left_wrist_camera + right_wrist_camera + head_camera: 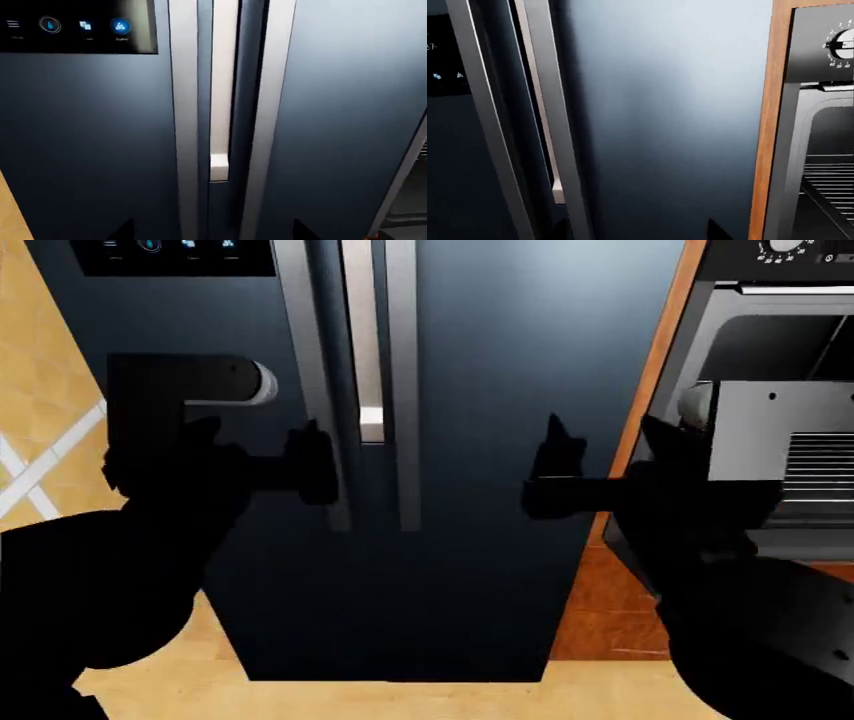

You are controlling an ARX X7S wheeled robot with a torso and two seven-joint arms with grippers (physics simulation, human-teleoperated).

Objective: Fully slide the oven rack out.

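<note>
Dark fridge (494, 440) ahead, oven rack (817, 465) cropped

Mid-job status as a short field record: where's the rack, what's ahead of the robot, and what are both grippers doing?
facing: dark fridge, double doors shut
oven: at the robot's right, cavity open
oven rack: silver wires visible inside the oven, at the head view's right edge
left gripper: near the fridge handles, holding nothing, jaw state unclear
right gripper: before the fridge door, short of the oven, holding nothing, jaw state unclear

Dark two-door fridge (494, 390) with silver handles (400, 380), blue-icon control panel (77, 25), beside wooden cabinet frame (766, 125).
</note>
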